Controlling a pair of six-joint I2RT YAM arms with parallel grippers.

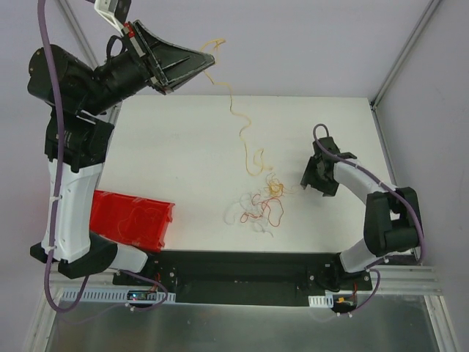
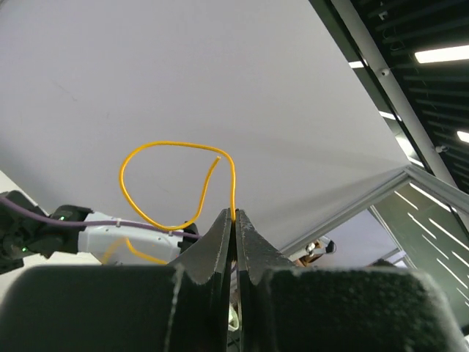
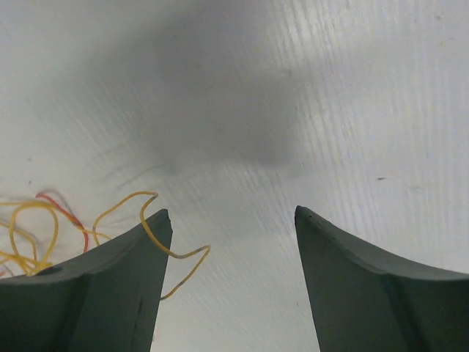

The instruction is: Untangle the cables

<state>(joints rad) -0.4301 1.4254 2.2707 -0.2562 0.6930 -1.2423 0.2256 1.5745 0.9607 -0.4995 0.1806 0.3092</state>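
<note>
Uppermost, the left gripper pinches a thin orange-yellow wire strand trailing to the red-and-whitish cable tangle; the right gripper stands spread beside it.

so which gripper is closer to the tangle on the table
Right. The right gripper sits open just right of the tangle; the left gripper is raised far back-left, shut on one yellow cable.

The jaws pinch a yellow wire, which rises from their tips, curls left in a loop and ends free. A purple cable crosses low on the left.
</note>
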